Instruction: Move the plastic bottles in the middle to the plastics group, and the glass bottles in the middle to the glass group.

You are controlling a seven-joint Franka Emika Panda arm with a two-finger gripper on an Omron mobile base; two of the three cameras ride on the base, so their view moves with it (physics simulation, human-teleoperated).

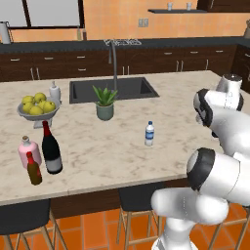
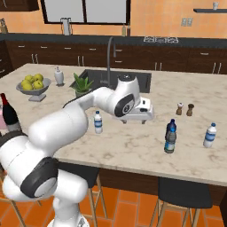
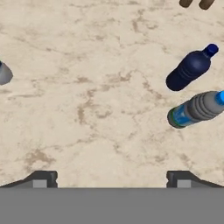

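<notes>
Hand (image 3: 111, 177) spread wide, empty, hovering above bare bench (image 3: 87, 87). In the hand view, ahead and off to the right: dark blue bottle (image 3: 190, 68) and a clear bottle (image 3: 196, 109), near each other, not touching. Another clear bottle (image 2: 98, 122) upright mid-bench, just beside the arm's elbow, well apart from the hand. Wine bottle (image 1: 50, 148) upright at the far left, just beside the pink bottle (image 1: 29, 151) and brown bottle (image 1: 33, 169).
</notes>
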